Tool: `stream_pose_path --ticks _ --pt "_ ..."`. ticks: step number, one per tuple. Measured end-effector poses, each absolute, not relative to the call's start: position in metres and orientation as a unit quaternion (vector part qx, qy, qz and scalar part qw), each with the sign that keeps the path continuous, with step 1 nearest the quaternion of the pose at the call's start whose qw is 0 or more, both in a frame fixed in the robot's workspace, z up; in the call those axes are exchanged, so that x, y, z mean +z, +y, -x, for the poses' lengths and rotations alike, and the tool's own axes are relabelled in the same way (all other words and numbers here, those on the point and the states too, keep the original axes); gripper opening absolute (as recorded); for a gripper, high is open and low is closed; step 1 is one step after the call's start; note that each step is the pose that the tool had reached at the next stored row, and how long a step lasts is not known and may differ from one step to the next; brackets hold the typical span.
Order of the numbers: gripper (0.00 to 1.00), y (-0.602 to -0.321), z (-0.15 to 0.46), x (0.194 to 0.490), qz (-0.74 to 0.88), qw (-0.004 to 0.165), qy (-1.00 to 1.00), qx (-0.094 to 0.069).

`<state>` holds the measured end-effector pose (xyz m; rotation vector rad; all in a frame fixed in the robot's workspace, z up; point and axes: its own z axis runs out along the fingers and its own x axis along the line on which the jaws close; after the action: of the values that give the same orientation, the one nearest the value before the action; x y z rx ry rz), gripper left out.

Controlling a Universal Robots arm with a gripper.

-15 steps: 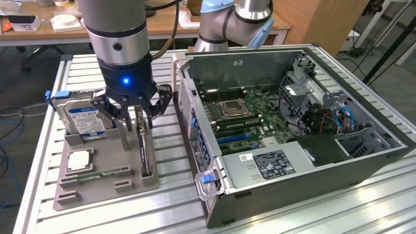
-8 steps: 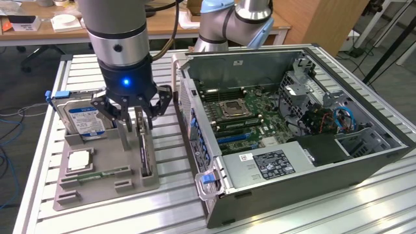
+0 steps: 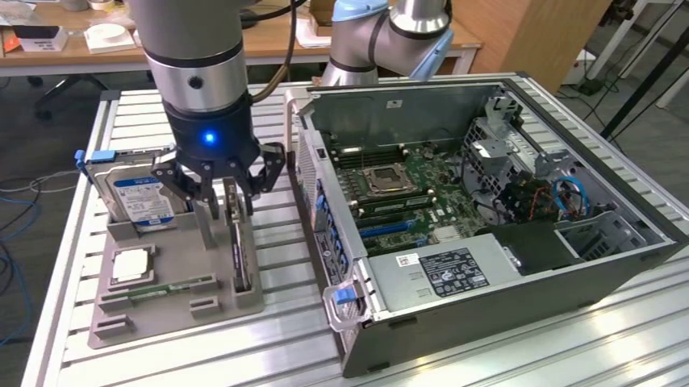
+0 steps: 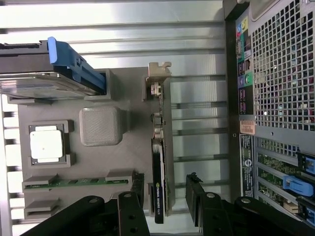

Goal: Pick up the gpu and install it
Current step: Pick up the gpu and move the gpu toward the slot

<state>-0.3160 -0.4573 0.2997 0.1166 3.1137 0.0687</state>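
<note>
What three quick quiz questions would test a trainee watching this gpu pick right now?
1. True or false: the gripper is shut on the gpu.
2. How does the gpu sit in the grey holder? A: lying flat. B: standing on edge. C: lifted clear of it.
3. Name the thing in the holder that carries a blue label.

Key:
1. False. The jaws stand open, with a finger on either side of the card.
2. B.
3. The hard drive.
</note>
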Motion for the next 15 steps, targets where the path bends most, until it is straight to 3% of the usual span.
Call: stream_pose_path --ticks 15 --pt "0.47 -0.4573 0.316 0.2951 -0.037 0.013 0.999 0.022"
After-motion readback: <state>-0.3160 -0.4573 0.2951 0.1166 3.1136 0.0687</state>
